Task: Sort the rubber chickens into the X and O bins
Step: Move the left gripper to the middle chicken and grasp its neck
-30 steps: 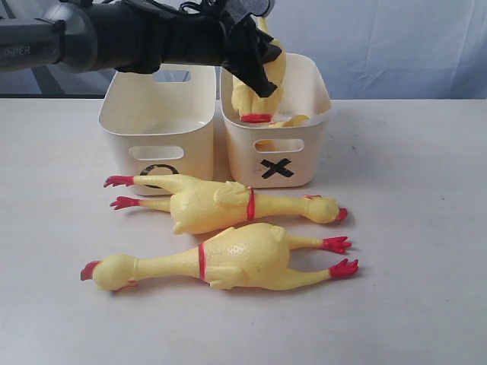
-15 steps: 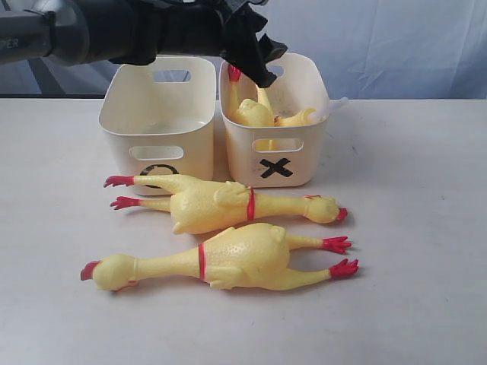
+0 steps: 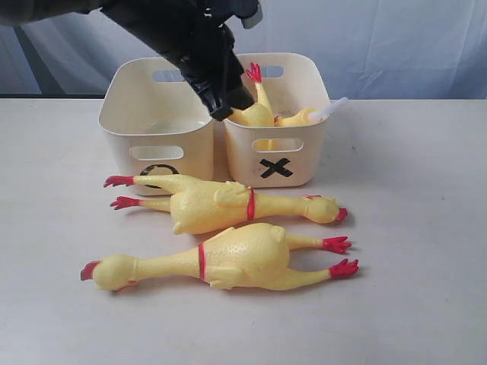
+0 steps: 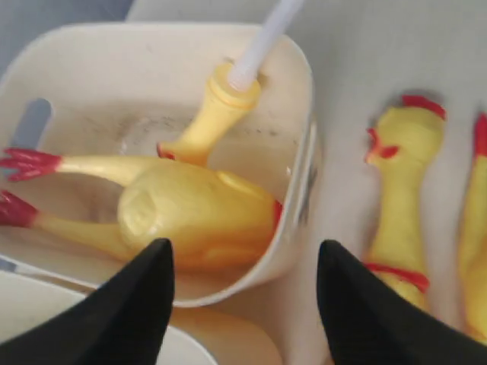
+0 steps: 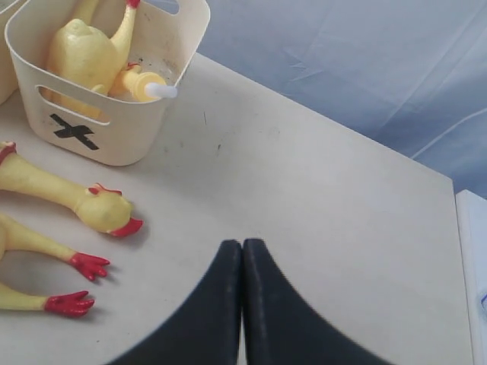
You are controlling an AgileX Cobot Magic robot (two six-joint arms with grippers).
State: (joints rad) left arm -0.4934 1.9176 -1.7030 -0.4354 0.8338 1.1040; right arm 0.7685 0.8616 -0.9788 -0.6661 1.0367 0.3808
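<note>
Left end effector [image 4: 245,255] is seen with its fingers spread apart above the X bin [image 3: 304,156], and nothing is held between them; the right end effector [image 5: 242,255] is pressed together, empty, over the desk [image 3: 411,228], well apart from the work. One rubber chicken [image 3: 257,114] is lodged inside the X bin, a red foot poking up past the rim; in the O bin [image 3: 190,152], just beside it, no chicken is seen. Two more are laid on the desk in front of the bins, head to tail and seemingly touching along their bodies: the rear chicken [image 3: 217,205] and the front chicken [image 3: 236,258]. The drop is judged done, so a clean retreat is called for; the open fingers are already clear of the raised foot and the rim, and are being moved off toward the chickens on the desk. The rear chicken is best taken across its thick body, near the red band, so that its neighbour is not nudged; which bin it belongs in cannot be told.
</note>
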